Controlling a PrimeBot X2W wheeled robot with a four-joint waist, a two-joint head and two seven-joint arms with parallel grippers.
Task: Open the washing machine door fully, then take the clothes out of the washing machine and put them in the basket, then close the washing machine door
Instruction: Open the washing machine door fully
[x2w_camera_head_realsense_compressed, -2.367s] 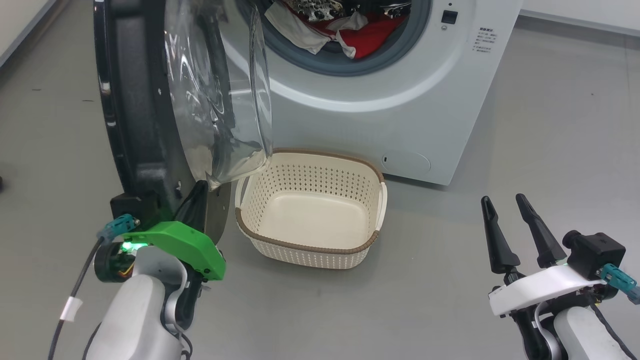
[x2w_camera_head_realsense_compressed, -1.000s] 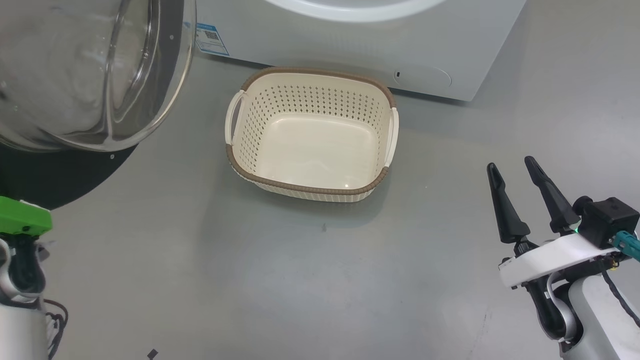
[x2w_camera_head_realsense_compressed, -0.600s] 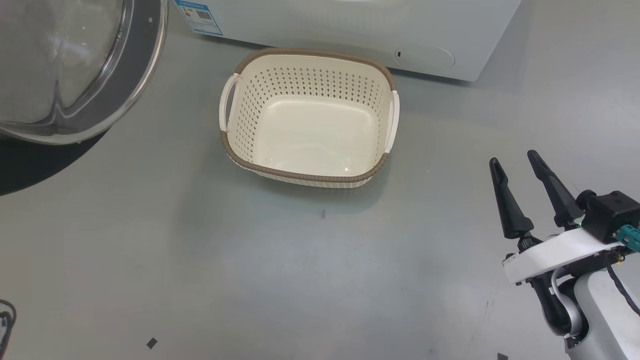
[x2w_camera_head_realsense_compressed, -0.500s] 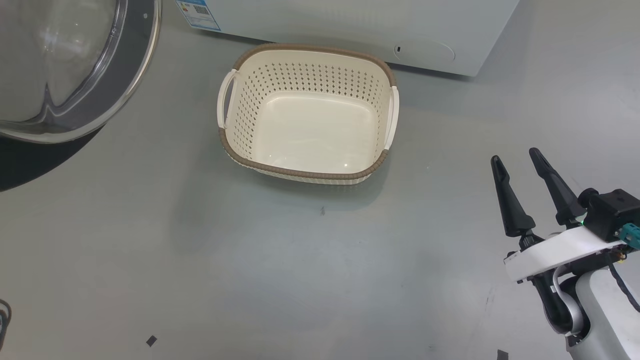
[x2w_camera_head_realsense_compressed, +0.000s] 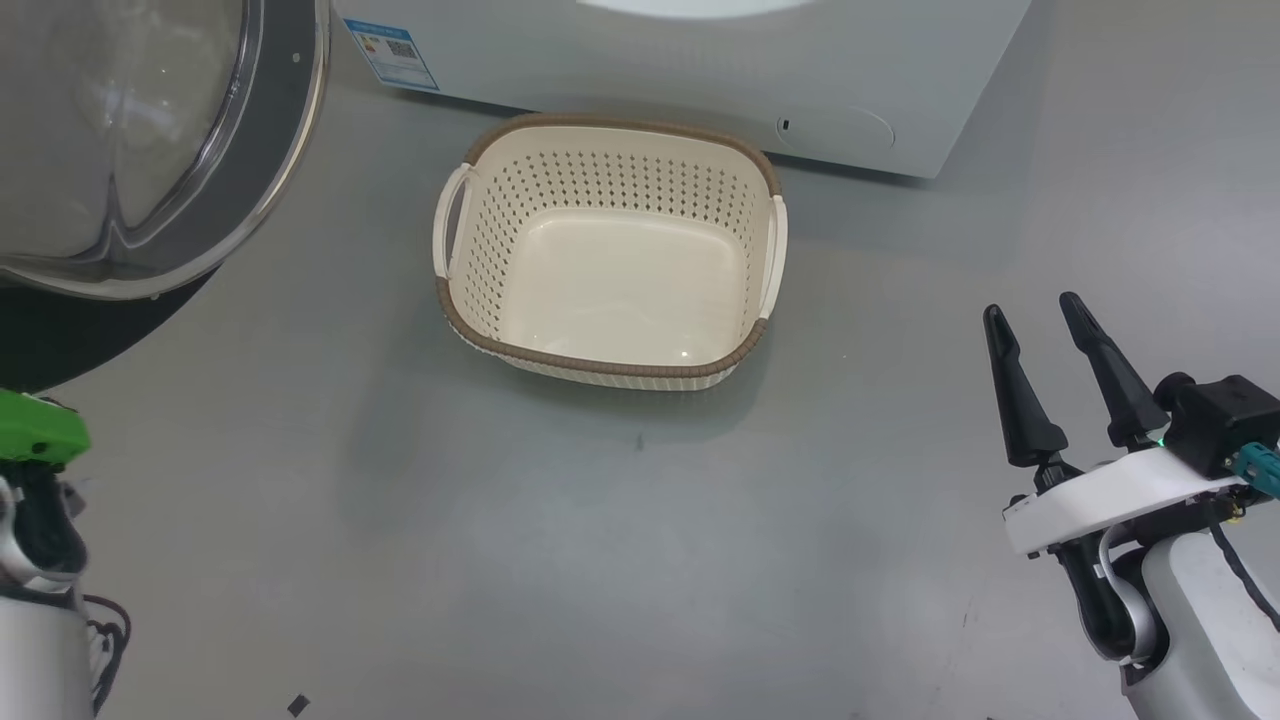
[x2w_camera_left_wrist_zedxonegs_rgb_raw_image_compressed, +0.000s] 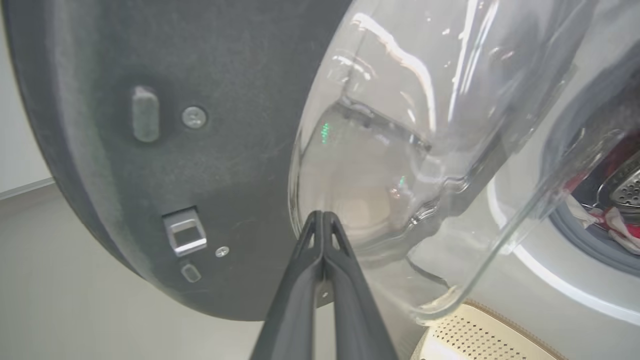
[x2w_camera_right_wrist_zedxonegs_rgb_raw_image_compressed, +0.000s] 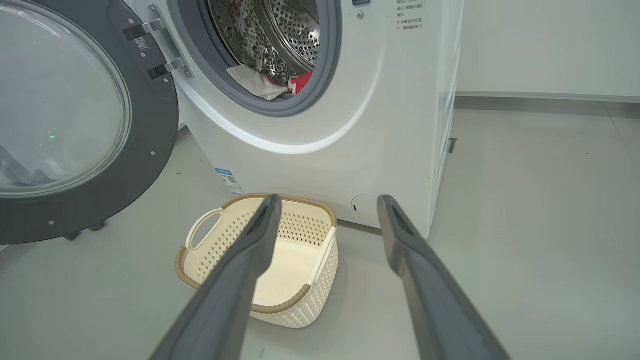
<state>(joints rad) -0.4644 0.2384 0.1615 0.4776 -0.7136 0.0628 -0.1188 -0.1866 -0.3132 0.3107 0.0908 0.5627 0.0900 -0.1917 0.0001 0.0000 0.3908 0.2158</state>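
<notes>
- Sitting on the grey floor (x2w_camera_head_realsense_compressed: 600, 560) just in front of the washing machine (x2w_camera_head_realsense_compressed: 650, 60), the basket (x2w_camera_head_realsense_compressed: 600, 366) is standing upright and is showing its bare cream bottom.
- The drum (x2w_camera_right_wrist_zedxonegs_rgb_raw_image_compressed: 295, 30) is holding the clothes (x2w_camera_right_wrist_zedxonegs_rgb_raw_image_compressed: 257, 82): a white piece and a red piece are lying at the lower edge of the opening, against the grey seal (x2w_camera_right_wrist_zedxonegs_rgb_raw_image_compressed: 332, 55).
- The washing machine door (x2w_camera_right_wrist_zedxonegs_rgb_raw_image_compressed: 150, 165) is standing swung out at the left of the machine, apart from the basket.
- The right gripper (x2w_camera_head_realsense_compressed: 1030, 308) is hovering over the floor at the right of the basket, fingers spread and holding nothing.
- The left gripper (x2w_camera_left_wrist_zedxonegs_rgb_raw_image_compressed: 320, 220) is pointing at the inner side of the door, fingers pressed together. I cannot tell whether they are touching the glass bowl (x2w_camera_left_wrist_zedxonegs_rgb_raw_image_compressed: 400, 150).
- In the head view the frame is cutting off the door and the machine. The garments deeper in the drum are being hidden, so I cannot count them.
</notes>
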